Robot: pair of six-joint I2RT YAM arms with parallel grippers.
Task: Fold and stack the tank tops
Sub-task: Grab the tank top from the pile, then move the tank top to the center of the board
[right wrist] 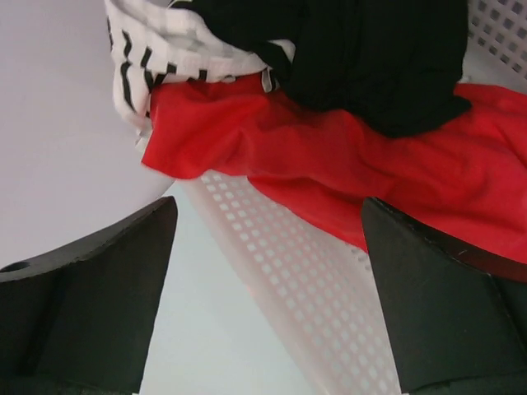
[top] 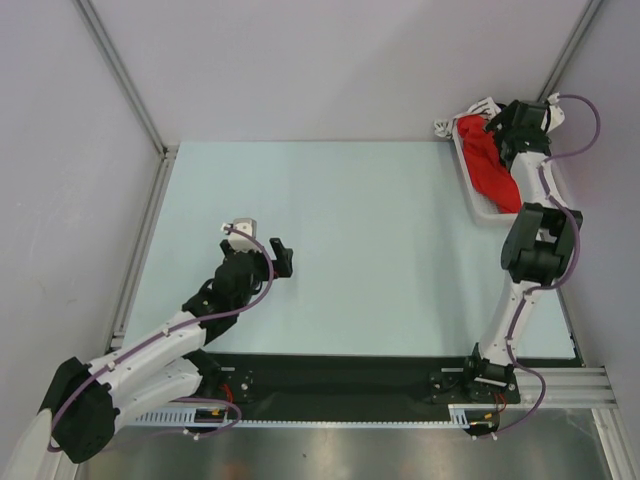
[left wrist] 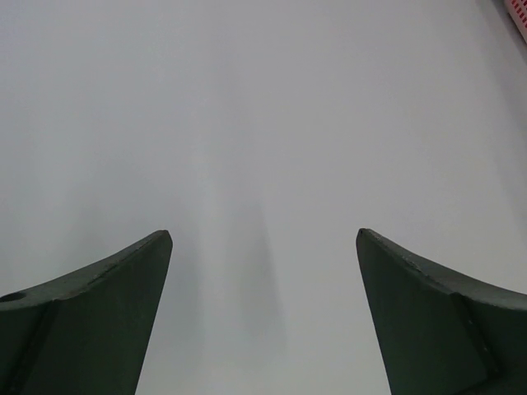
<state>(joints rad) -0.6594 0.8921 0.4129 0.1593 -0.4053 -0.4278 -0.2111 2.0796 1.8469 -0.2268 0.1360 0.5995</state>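
Observation:
A bright red tank top (top: 490, 165) lies crumpled in the white mesh basket (top: 478, 205) at the far right corner. In the right wrist view the red tank top (right wrist: 346, 164) lies under a black garment (right wrist: 362, 58) and beside a black-and-white striped one (right wrist: 173, 49). My right gripper (right wrist: 268, 247) is open and empty, hovering just above the basket's wall. My left gripper (top: 262, 245) is open and empty over bare table at the left; its wrist view shows the table and a bit of the basket.
The pale blue table (top: 340, 240) is framed by grey walls and aluminium rails (top: 145, 235). The basket sits tight against the right wall. The arm bases stand on a black strip (top: 340, 385) at the near edge.

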